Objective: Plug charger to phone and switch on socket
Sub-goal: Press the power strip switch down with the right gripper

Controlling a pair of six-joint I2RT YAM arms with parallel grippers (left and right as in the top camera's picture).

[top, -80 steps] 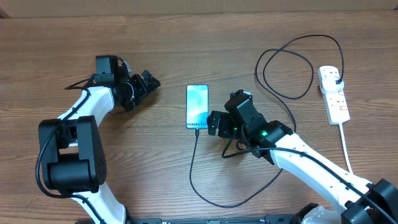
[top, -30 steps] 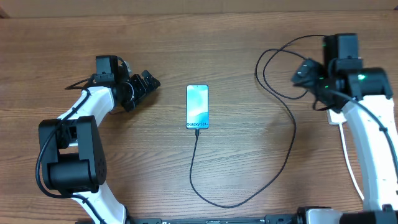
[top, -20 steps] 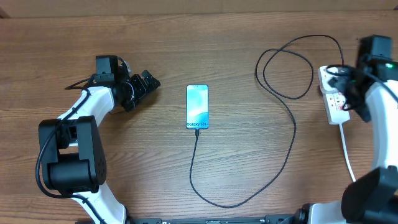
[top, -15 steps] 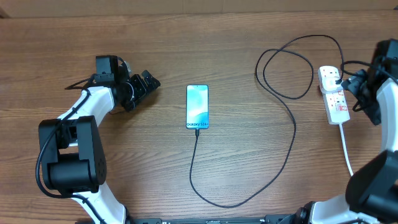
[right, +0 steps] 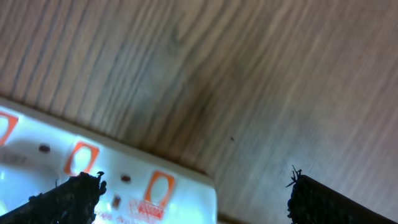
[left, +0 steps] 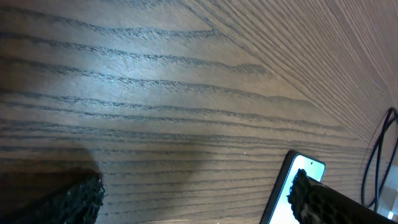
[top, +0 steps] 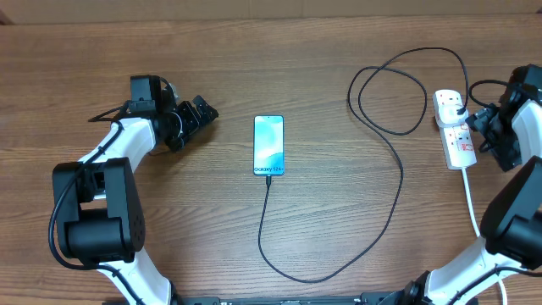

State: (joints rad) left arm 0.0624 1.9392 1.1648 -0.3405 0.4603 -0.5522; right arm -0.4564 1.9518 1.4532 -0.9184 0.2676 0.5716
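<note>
Swung right gripper point(right: 196, 190) off phone point(top: 268, 145), charger point(top: 400, 182) plugged, now just beside socket point(top: 457, 135), jaws spread & empty, switch next prob.

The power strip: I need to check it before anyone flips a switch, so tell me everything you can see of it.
The power strip is a white, elongated, plastic-looking bar lying flat on the wooden table, far right. Orange-red rectangular marks show by its outlets in the right wrist view; switch positions are unreadable. The charger's white plug sits in its far end; a thick white cord leaves the near end. The right gripper hovers just beside it, jaws open; contact cannot be told.
</note>
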